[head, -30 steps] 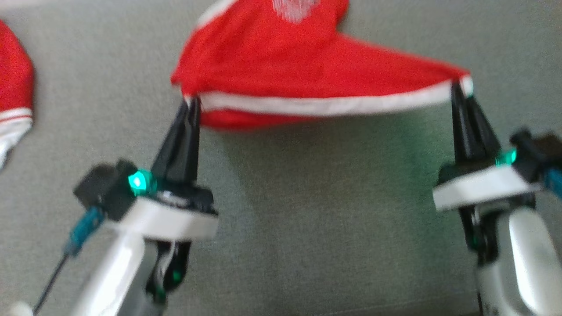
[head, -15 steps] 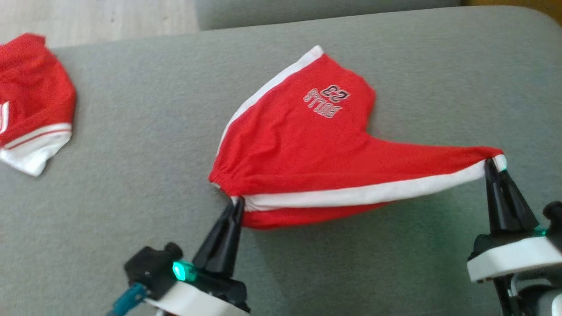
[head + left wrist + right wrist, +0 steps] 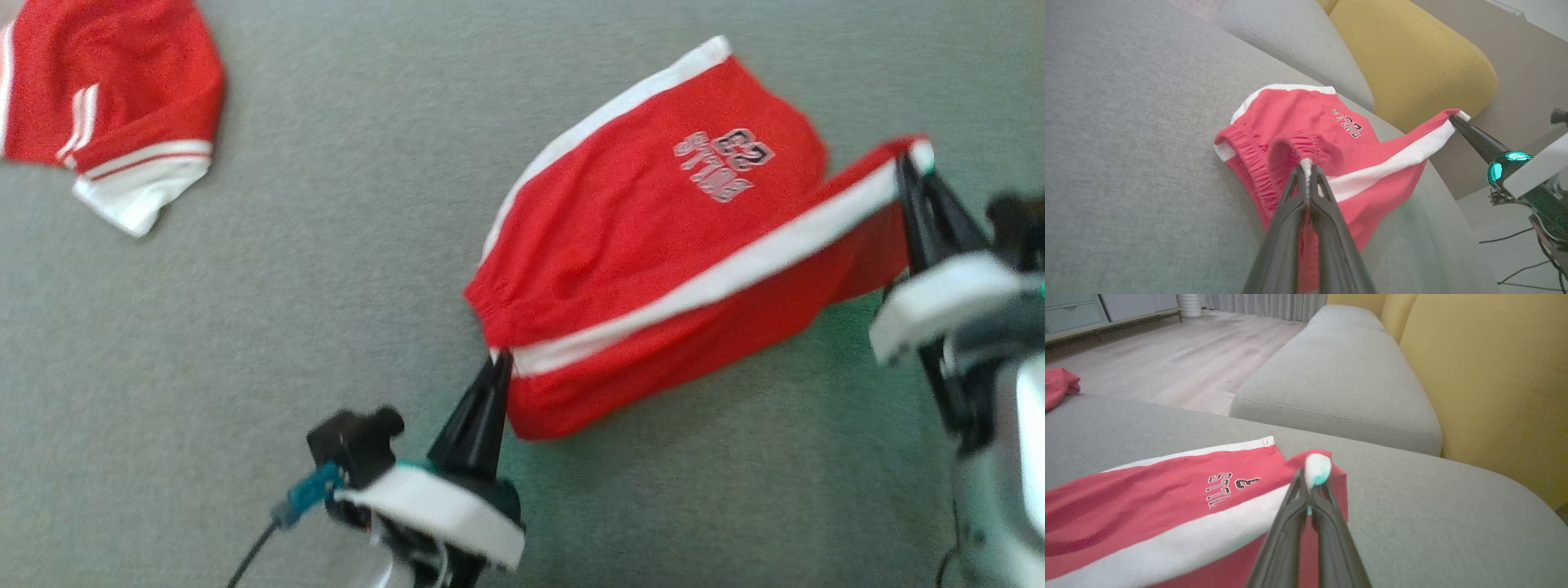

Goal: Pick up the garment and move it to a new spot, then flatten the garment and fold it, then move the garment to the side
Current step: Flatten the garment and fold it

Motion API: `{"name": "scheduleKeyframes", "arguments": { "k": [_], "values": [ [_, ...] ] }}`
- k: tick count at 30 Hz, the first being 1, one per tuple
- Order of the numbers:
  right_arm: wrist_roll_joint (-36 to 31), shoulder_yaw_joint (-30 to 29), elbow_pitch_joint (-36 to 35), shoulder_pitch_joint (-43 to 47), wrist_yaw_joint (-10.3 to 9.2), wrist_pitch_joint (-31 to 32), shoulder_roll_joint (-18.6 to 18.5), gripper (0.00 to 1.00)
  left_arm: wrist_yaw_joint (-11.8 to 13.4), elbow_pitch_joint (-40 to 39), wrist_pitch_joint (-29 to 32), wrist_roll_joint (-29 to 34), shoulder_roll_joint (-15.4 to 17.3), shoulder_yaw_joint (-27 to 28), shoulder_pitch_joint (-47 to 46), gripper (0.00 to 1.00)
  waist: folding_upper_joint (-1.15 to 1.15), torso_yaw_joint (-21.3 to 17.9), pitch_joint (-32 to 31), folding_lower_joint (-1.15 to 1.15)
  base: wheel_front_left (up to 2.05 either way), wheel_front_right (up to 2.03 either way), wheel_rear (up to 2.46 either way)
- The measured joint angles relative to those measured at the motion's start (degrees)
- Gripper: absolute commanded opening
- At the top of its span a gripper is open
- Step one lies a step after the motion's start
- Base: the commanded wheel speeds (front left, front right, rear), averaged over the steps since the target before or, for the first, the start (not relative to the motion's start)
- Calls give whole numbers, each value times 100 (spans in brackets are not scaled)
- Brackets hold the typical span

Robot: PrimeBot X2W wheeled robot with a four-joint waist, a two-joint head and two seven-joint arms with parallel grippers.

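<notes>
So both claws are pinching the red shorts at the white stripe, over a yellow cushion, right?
No, the cushion under the red shorts is grey, not yellow; the head view shows it. The left claw and right claw do pinch the white stripe.

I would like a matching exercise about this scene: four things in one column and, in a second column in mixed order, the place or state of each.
Things:
1. left tool
2. right tool
3. other red garment
4. yellow cushion

Places or states:
A. lies apart, at the head view's upper left
B. shut on the elastic waistband of the shorts
C. beyond the grey seat, in the left wrist view
D. shut on the shorts' leg hem, at the white stripe's end

Pairs: 1-B, 2-D, 3-A, 4-C.
</notes>
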Motion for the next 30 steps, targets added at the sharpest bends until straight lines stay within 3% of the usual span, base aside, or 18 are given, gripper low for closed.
{"name": "scheduleKeyframes", "arguments": {
  "k": [8, 13, 19, 20, 21, 22, 23, 24, 25, 30],
  "values": [
    [25, 515, 1474, -1770, 0, 427, -504, 0, -75, 675, -38, -231, -316, 167, -982, 0, 0, 430, 365, 0, 0, 0, 0],
    [69, 939, 2605, -2875, 0, 601, -590, 0, -68, 1259, -43, -461, -441, 224, -1530, 0, 0, 613, 667, 0, 0, 0, 0],
    [53, 1106, 3485, -3482, 0, 450, -610, 0, -66, 1600, -260, -653, -508, 229, -1840, 0, 0, 740, 840, 0, 0, 0, 0],
    [30, 1127, 3600, -3561, 0, 381, -595, 13, -46, 1630, -337, -668, -509, 230, -1868, 0, 0, 751, 850, 0, 0, 0, 0],
    [18, 1138, 3711, -3632, 0, 314, -572, 45, -9, 1661, -416, -681, -514, 231, -1891, 0, 0, 761, 856, -1, 0, 0, 0],
    [18, 1141, 3821, -3694, 0, 243, -550, 100, 33, 1704, -491, -683, -520, 231, -1910, 0, 0, 767, 857, -1, 0, 0, 0],
    [18, 1158, 3930, -3745, 0, 170, -533, 100, 41, 1746, -556, -694, -522, 227, -1929, 11, 0, 770, 854, -1, 0, 0, 0],
    [18, 1177, 4032, -3788, 0, 102, -531, 100, 46, 1786, -605, -698, -521, 209, -1957, 60, 0, 772, 848, -1, 0, 0, 0],
    [18, 1176, 4113, -3811, 0, 18, -526, 100, 86, 1800, -653, -698, -521, 183, -1980, 100, 0, 772, 839, -1, 0, 0, 0],
    [27, 1180, 4448, -3885, 0, -305, -525, 100, 137, 1849, -756, -703, -523, 113, -1996, 100, 0, 741, 753, -1, 0, 0, 0]
  ]
}}
